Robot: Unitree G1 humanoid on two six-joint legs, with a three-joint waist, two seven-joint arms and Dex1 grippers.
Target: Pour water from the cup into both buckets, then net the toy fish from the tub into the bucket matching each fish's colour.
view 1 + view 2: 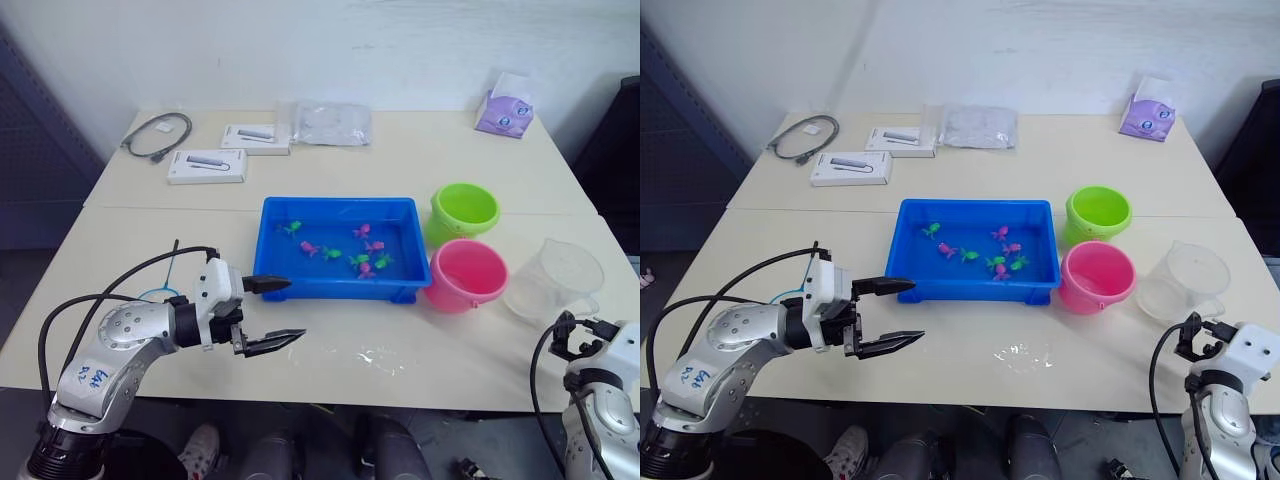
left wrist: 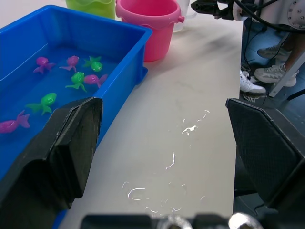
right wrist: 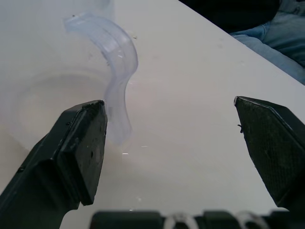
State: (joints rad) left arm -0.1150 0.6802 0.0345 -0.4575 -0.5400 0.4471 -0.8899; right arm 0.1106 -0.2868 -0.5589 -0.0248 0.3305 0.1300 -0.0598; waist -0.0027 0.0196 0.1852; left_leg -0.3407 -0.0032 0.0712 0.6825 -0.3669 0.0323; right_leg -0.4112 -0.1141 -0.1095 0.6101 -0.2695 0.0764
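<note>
light blue rim of the net [image 1: 160, 296] lies on the table [image 1: 400, 190] at far left, partly behind the left arm, thin dark stick pointing away. left gripper [image 1: 272, 314] hovers by the tub's near left corner, fingers spread wide, nothing in them. tub [image 1: 275, 213] sits mid-table with water and small green and pink fish [image 1: 360, 260]. wet streaks [image 1: 1020, 354] on the table in front of it. green bucket [image 1: 465, 208] and pink bucket [image 1: 467, 273] stand touching just right of the tub. clear cup [image 1: 553, 280] is right of the pink bucket, upright. right gripper [image 3: 171, 143] faces the cup's handle [image 3: 112, 62], fingers apart and empty. cup looks light, thin, smooth, likely slippery if wet; best taken by the handle, gently.
</note>
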